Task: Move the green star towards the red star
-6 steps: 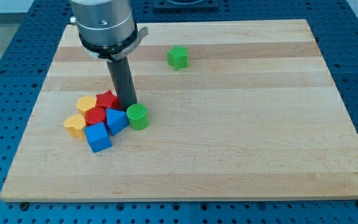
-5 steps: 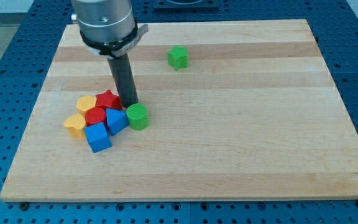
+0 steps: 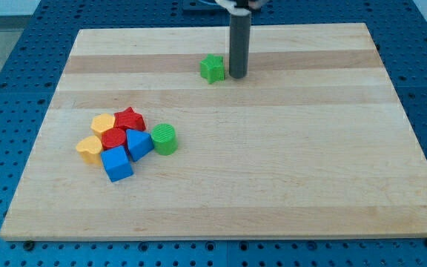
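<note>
The green star [image 3: 213,68] lies near the view's top, a little left of the middle. My tip [image 3: 238,76] stands just to its right, close beside it, touching or nearly so. The red star [image 3: 130,119] sits at the top of a cluster of blocks at the view's lower left, far from the green star.
The cluster holds a green cylinder [image 3: 164,139], a red cylinder [image 3: 113,138], a blue triangular block [image 3: 138,143], a blue cube [image 3: 116,164], a yellow heart and a yellow hexagon. The wooden board [image 3: 310,163] lies on a blue perforated table.
My tip has left the cluster beside the red star and green cylinder and moved up and right to the green star's right side. The blocks have not moved.
</note>
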